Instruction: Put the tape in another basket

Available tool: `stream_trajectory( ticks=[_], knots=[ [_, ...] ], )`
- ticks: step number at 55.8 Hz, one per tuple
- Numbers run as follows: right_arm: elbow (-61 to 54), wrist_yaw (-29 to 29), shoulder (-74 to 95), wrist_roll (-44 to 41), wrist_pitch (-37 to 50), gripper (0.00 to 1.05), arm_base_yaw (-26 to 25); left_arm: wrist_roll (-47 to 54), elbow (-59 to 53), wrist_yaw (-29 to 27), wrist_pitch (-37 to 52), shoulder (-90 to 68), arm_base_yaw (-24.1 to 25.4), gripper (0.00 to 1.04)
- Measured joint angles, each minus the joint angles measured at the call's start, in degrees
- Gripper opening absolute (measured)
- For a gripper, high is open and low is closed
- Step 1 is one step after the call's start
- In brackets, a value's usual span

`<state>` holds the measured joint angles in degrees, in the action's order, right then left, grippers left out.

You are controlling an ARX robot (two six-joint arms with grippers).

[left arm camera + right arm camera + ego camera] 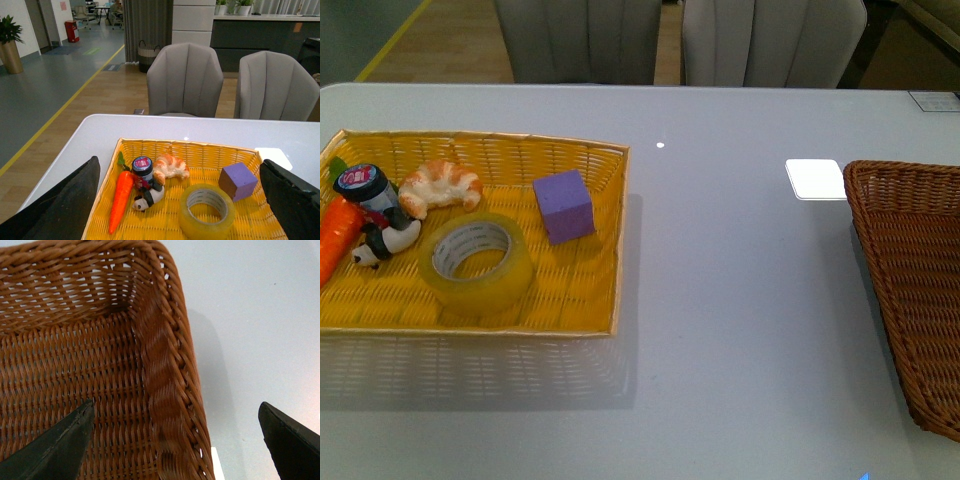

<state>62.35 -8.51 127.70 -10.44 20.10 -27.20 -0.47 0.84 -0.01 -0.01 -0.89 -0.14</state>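
Here the tape (482, 288) lies flat, core axis upright; both arms' jaws gape wide, empty.

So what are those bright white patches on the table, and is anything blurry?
Front view: the square patch and small dot look like lamp glare on the glossy table. Left wrist view: sharp, same patch. Right wrist view: the fingers are dark, soft-edged; basket slightly blurred.

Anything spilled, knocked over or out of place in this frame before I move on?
Nothing stands out. The tape lies flat inside the yellow basket with the carrot, croissant and purple block, all contained. The brown wicker basket sits upright on the table, with nothing spilled.
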Motion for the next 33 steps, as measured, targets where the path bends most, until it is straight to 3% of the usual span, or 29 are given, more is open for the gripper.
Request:
stream_trajectory(
  ticks=[15, 33],
  knots=[
    [0.02, 0.15, 2.62, -1.64, -0.81, 0.94, -0.22, 0.00, 0.00, 0.00, 0.00, 0.00, 0.00, 0.96],
    [-1.42, -2.34, 2.29, 0.26, -4.20, 0.44, -0.26, 0.00, 0.00, 0.00, 0.00, 0.00, 0.00, 0.96]
  ],
)
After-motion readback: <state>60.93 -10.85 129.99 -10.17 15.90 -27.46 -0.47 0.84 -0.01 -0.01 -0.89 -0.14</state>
